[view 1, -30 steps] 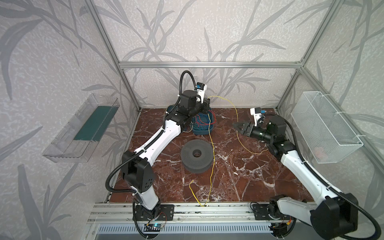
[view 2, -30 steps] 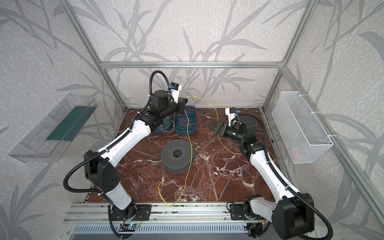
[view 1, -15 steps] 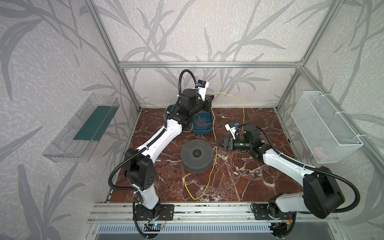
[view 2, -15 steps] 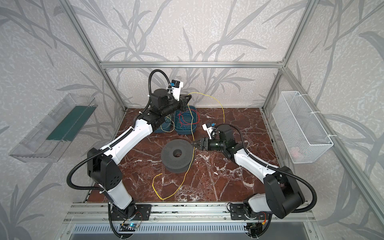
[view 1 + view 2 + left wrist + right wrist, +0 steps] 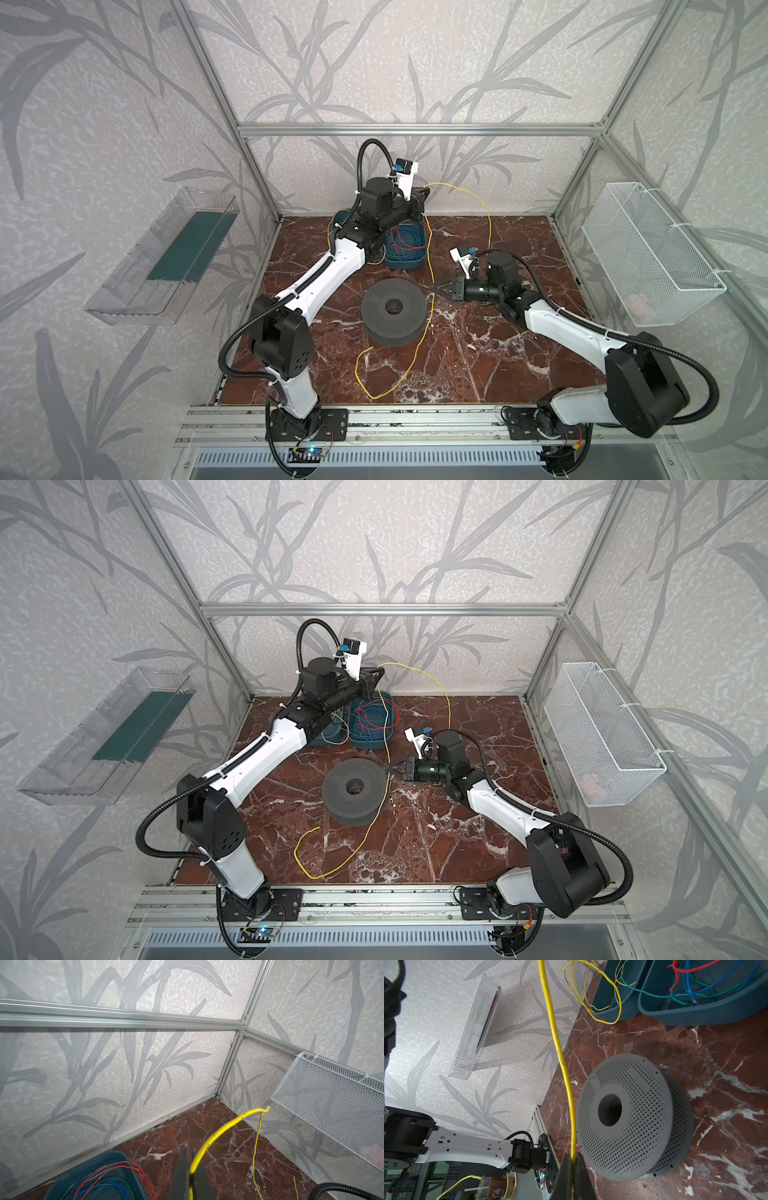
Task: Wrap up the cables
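The left gripper [image 5: 191, 1167] and right gripper [image 5: 572, 1157] both pinch the thin yellow insulated cable [image 5: 556, 1043]. Pulled taut, it could slip free or drag the grey perforated spool [image 5: 643, 1105].

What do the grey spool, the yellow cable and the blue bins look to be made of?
The grey spool looks like matte plastic: even dull grey, regular rows of small holes. The yellow cable has smooth, slightly glossy insulation, probably plastic, bending in loose curves; its core is not visible. The blue bins are probably smooth plastic: rounded, uniform teal walls with a soft sheen.
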Available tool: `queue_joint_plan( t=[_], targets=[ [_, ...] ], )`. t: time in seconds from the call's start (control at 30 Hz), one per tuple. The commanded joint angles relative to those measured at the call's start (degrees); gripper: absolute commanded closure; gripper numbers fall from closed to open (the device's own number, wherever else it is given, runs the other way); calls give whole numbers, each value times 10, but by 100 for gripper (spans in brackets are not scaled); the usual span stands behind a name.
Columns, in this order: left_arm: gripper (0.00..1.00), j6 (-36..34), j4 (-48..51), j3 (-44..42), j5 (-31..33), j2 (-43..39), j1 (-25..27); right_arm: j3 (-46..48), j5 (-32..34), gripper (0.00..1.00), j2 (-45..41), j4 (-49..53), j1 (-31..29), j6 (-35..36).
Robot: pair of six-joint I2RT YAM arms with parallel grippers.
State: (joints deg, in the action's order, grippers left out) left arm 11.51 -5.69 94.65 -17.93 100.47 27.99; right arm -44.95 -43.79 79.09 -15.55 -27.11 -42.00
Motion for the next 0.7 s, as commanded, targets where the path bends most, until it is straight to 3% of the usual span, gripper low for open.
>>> queue_joint_plan(
  t=[0.0,0.07,0.13,0.17,0.37,0.47,0.67],
  targets=[
    [54,5,-1,-13,17,-26,-4,-1,19,100,-22,-4,1,-4],
    [24,5,13,-33,41,-49,-11,-6,10,100,-22,-11,10,-14],
    [5,12,27,-70,76,-89,-25,-13,-3,100,-21,-15,26,-21],
    [1,25,36,-88,88,-111,-36,-17,-7,100,-21,-11,34,-21],
    [2,187,75,-288,141,-283,-140,-35,-33,100,-19,4,86,-14],
    [6,218,123,-372,165,-350,-141,-37,-44,100,-21,9,113,-17],
    [18,324,147,-535,133,-434,-142,-34,-50,100,-29,4,143,-22]
  ],
)
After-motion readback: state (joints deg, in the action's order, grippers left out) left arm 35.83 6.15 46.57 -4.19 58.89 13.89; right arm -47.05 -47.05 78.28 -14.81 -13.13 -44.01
